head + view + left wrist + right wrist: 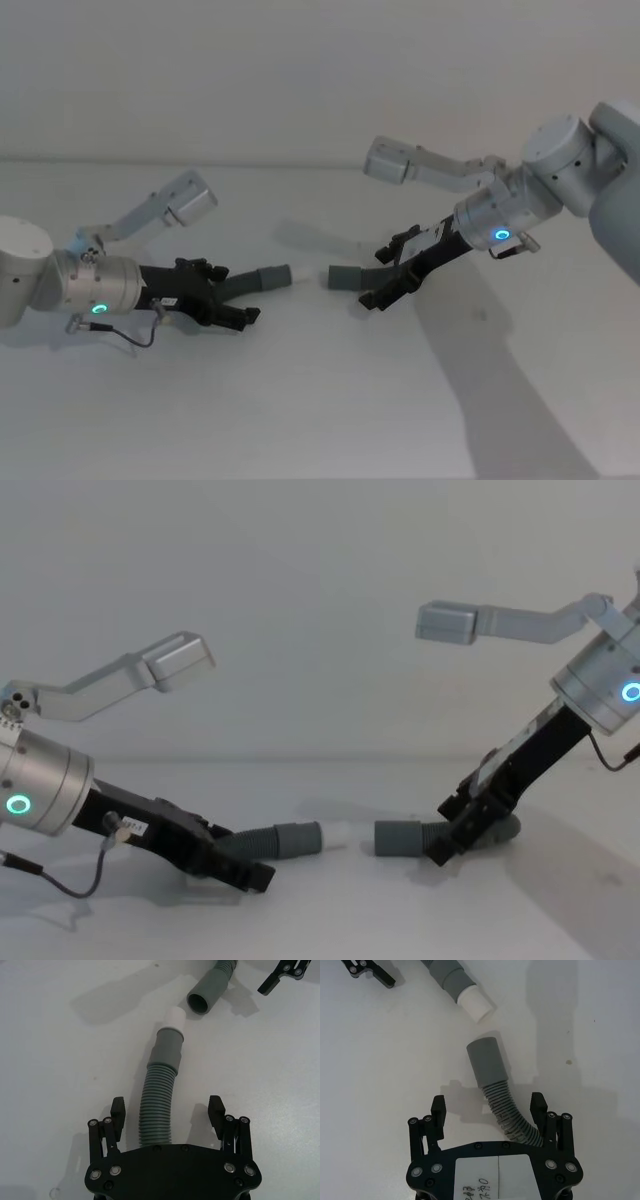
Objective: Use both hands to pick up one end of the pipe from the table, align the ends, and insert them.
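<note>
while cuffs (275,274) (343,277) sit apart | hose pieces (157,1110) (512,1115): 2 | end effectors (167,1102) (488,1100): 2

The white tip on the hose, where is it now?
In the head view the white tip sits near the middle, ending the left hose piece, facing the plain cuff to its right across a small gap.

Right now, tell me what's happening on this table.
Two hands work two hose pieces on the white table. The left hand straddles the left hose, the one with the white tip. The right hand straddles the right hose, with the plain cuff. Both hands are open, not clamped. The tip faces the cuff's mouth across a gap; nothing is inserted yet.
</note>
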